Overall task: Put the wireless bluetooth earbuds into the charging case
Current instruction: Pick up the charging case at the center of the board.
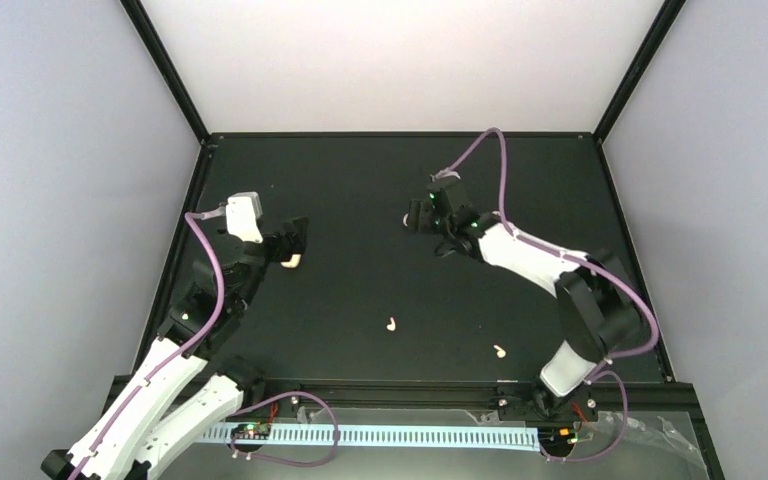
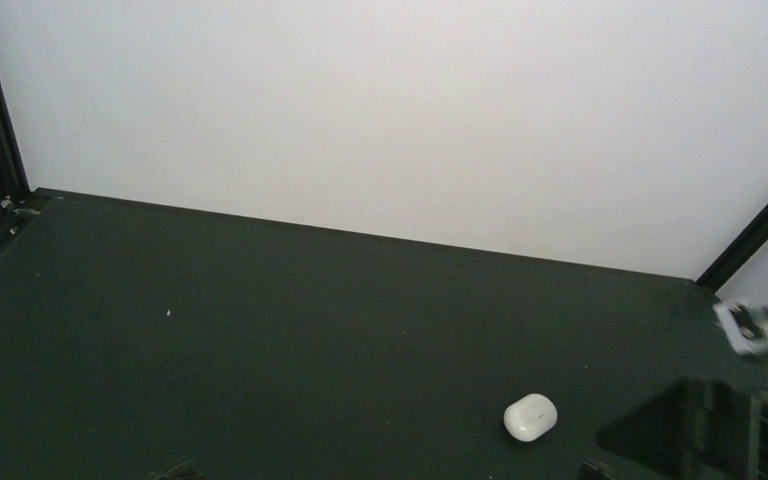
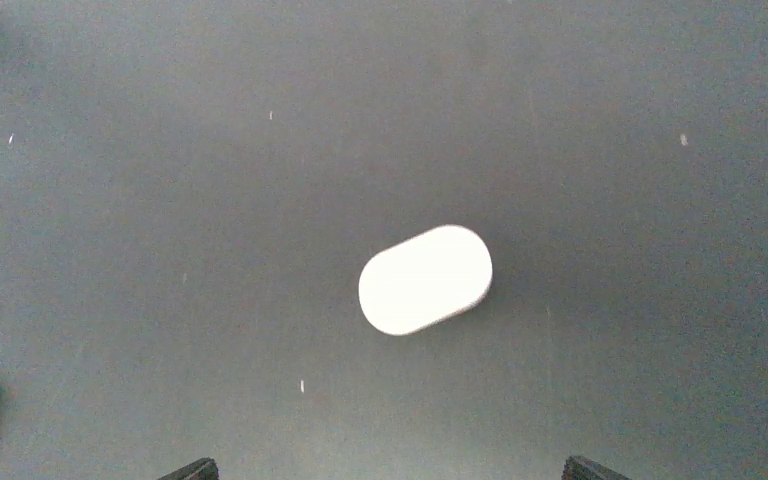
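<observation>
**Right gripper** (image 1: 421, 216): we are logging it as hovering over the table (image 1: 360, 180), pointing down. Its fingertips (image 3: 192, 468) are only just showing at the bottom corners of its wrist view. They are set wide apart and are pinching nothing.

**Charging case** (image 3: 425, 279): it is lying flat directly beneath the right gripper, ahead of the spread fingers and touching neither. It is sitting slantwise to the line between them, and its lid is looking shut. From overhead the gripper is hiding it.

**Left gripper** (image 1: 293, 243): the case is lying ahead of it and off to its right, well apart. Only slivers of its tips are showing in its own view, far apart, so we are reading it as spread. A peach-tan lump (image 1: 292, 261) is sitting just beside it, and we cannot tell whether the two are touching.

**First earbud** (image 1: 391, 325) and **second earbud** (image 1: 500, 351): both are lying loose on the table behind the right gripper, towards its arm's base. Both are well apart from the case.

**Step in hand:** we are judging this as the approach to the case, with neither earbud seated.

**Next move:** we are expecting it to need a wrist turn to square the fingers across the case's narrow width. After that come a straight descent and a firm hold, since the glossy shell may slip. The lid needs opening before any earbud goes in.
</observation>
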You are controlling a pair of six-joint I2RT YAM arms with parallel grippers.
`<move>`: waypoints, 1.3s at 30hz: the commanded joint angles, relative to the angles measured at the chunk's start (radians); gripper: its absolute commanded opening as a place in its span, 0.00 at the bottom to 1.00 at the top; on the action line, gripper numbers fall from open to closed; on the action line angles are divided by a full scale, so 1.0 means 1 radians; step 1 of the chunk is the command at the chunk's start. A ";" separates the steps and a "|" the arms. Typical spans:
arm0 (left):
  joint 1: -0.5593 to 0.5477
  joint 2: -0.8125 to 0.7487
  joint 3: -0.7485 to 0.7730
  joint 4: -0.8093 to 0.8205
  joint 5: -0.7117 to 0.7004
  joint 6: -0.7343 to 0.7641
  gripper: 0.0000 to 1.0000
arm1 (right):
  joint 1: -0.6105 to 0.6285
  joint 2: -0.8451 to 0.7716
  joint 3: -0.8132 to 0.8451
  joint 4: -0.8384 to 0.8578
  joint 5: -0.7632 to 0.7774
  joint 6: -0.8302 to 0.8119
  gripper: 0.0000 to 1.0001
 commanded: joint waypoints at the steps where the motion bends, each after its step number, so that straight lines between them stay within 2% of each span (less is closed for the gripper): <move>1: -0.004 -0.001 0.003 0.010 0.026 0.010 0.99 | -0.013 0.142 0.176 0.007 0.069 -0.038 0.90; 11: -0.005 0.005 -0.002 0.018 0.043 0.020 0.99 | -0.064 0.434 0.460 -0.129 0.033 -0.062 0.90; 22: -0.003 0.031 0.000 0.025 0.074 0.021 0.99 | -0.064 0.540 0.577 -0.210 -0.020 -0.113 0.90; 29: -0.005 0.031 -0.001 0.025 0.078 0.028 0.99 | -0.064 0.578 0.605 -0.243 -0.048 -0.109 0.90; 39: -0.005 0.028 0.000 0.025 0.086 0.026 0.99 | -0.029 0.548 0.545 -0.248 -0.084 -0.100 0.89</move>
